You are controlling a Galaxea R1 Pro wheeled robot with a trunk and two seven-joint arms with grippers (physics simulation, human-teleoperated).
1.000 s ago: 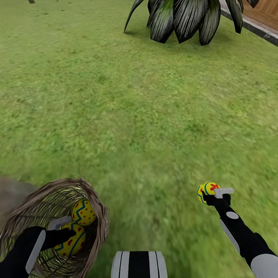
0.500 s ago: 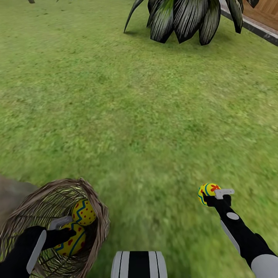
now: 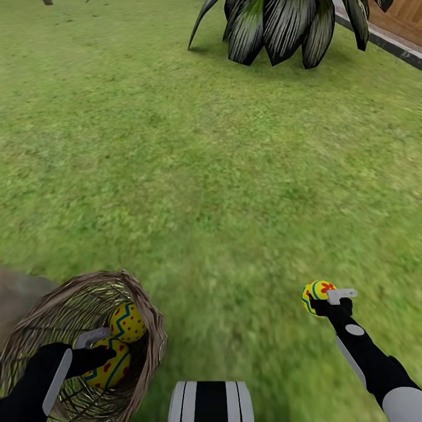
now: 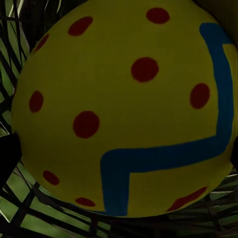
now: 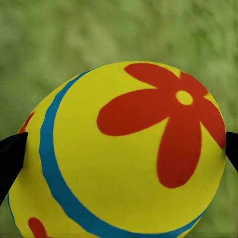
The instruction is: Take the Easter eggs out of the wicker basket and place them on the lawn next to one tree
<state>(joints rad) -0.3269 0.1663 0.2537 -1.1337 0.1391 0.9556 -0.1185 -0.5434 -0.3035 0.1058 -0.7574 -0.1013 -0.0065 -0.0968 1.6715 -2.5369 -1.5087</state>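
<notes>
A robot is standing on a wide green lawn (image 3: 193,176), seen from its head camera. At the lower left, a brown wicker basket (image 3: 149,328) is sitting on the grass with two yellow painted eggs inside. The left gripper (image 3: 102,349) is reaching into the basket, its jaws closing around the lower egg (image 3: 108,366), which has red dots and a blue zigzag; in the left wrist view this egg (image 4: 124,109) is sitting between dark fingertips at either edge. The second egg (image 3: 127,322) is resting just above it, touching it.

At the lower right, the right gripper (image 3: 328,300) is gripping a third egg (image 3: 315,295), painted with a red flower and blue stripes, above the grass. Compared with a second ago, this hand and egg have drifted slightly lower and to the right; the left side looks unchanged.

A dark, broad-leaved plant (image 3: 281,29) is standing far off at the top.
</notes>
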